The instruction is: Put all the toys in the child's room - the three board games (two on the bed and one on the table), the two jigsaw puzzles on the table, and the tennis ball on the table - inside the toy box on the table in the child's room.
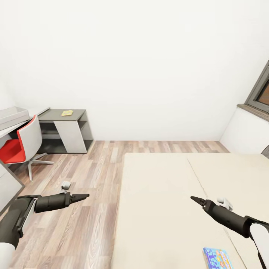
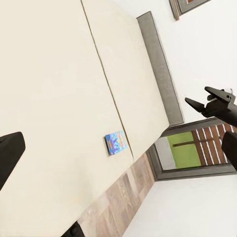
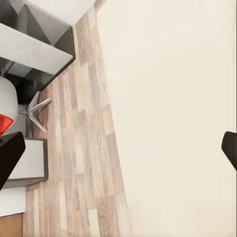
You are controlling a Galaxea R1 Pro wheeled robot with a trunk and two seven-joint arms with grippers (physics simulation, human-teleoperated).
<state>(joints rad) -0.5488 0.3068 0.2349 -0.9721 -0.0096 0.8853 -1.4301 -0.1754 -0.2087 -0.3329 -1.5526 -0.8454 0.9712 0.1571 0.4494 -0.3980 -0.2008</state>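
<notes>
A light blue board game (image 1: 218, 258) lies flat on the beige bed (image 1: 168, 194) near its front right; the left wrist view has the board game (image 2: 116, 142) close to the mattress seam. My right gripper (image 1: 196, 200) hovers open over the bed, well short of the game, holding nothing. My left gripper (image 1: 83, 196) is open and empty above the wood floor beside the bed. At the far left the grey toy box (image 1: 13, 115) rests on the pale table (image 1: 9, 129). The right gripper (image 2: 202, 98) also appears in the left wrist view.
A red and white swivel chair (image 1: 18, 147) stands at the table. Behind it is a low dark-topped side unit (image 1: 65, 129) with a flat yellowish item (image 1: 67, 112) on it. Wood floor (image 1: 86, 179) runs between bed and furniture. A window (image 1: 261, 89) is at right.
</notes>
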